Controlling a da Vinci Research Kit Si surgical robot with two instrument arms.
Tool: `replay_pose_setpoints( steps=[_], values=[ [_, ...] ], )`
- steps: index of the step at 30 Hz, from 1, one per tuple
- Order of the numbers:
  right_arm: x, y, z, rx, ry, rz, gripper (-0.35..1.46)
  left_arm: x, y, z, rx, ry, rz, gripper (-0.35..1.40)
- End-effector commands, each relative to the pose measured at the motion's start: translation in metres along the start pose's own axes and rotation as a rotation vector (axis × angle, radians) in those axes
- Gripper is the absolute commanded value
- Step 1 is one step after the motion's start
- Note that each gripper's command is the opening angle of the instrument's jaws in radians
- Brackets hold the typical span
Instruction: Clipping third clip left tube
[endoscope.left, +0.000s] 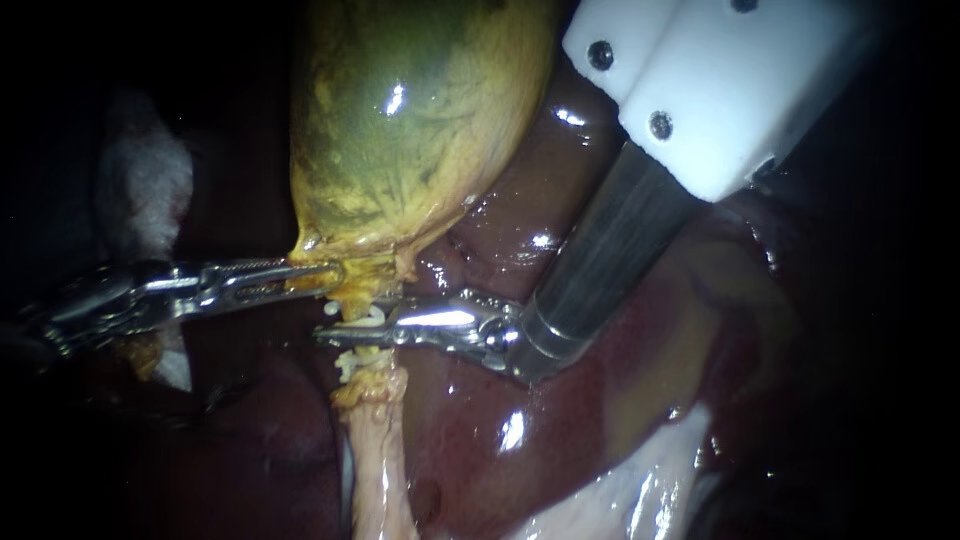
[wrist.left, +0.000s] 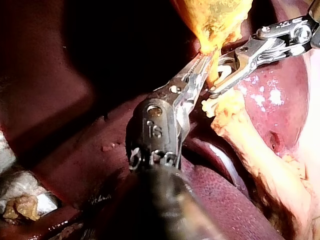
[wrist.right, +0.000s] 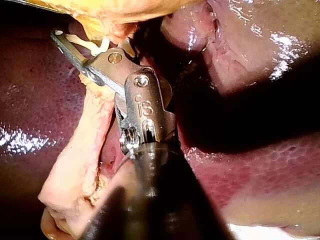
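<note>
Both pincers hold: left pincer (endoscope.left: 322, 276) grips gallbladder (endoscope.left: 420, 110), right pincer (endoscope.left: 352, 332) holds open clip around tube (endoscope.left: 376, 440) over glossy liver (endoscope.left: 570, 400); surroundings dark.

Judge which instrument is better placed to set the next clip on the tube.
Right. My right instrument lies across the tube beside the white clips; my left instrument grips the gallbladder.

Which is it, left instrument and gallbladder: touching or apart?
Touching. The endoscope view shows the left instrument pinching the narrow lower end of the gallbladder, with no gap.
</note>
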Motion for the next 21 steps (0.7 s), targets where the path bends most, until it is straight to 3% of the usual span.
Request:
replay_pose_setpoints(
  steps=[1, 17, 21],
  values=[
    [0.0000, 0.0000, 0.0000, 0.000, 0.001, -0.001, 0.44, 0.0000, 0.0000, 0.0000, 0.000, 0.000, 0.000, -0.35],
    [-0.0003, 0.0000, -0.0003, -0.002, -0.001, 0.033, 0.07, 0.0000, 0.0000, -0.0001, -0.001, 0.000, 0.000, -0.35],
    [-0.0003, 0.0000, -0.0003, -0.002, -0.001, 0.033, 0.05, 0.0000, 0.0000, -0.0001, -0.001, 0.000, 0.000, -0.35]
  ],
)
